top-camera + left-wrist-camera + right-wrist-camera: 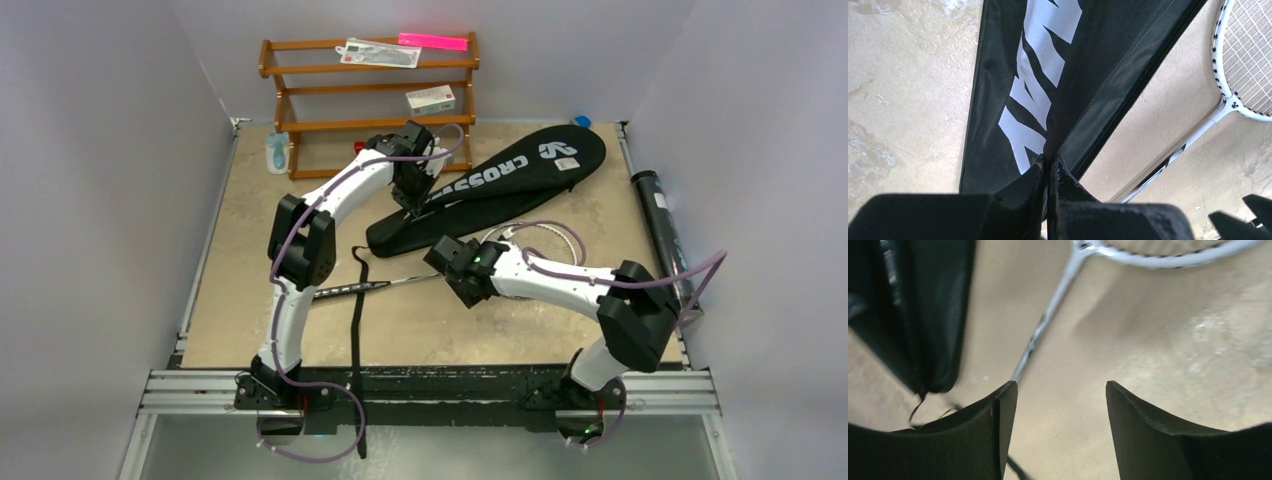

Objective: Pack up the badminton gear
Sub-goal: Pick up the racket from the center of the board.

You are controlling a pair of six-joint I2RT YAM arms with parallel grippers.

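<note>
Left gripper [1049, 162] pinches the floppy bag [1013, 75] by its edge; right gripper [1060, 390] hangs open by the light, thin racket [1050, 305], best grabbed by its stick.

Left pincer [412, 203] on black bag [540, 160]; dark tube [660, 225] well apart, right.

Black bag [500, 180], white block lettering, centre-right of top view. On racket [1224, 102]: white frame with black dots, pale grid strings, shaft white turning black, right edge of left wrist view. Dark tube [660, 230], pale label, far right. Orange-brown wooden rack [370, 90], upper centre; pink strip [433, 42] on top, small white box [430, 98] mid-shelf. Mottled beige table [250, 290]. Black strap [357, 320], lower centre. Purple cables [290, 250].
</note>
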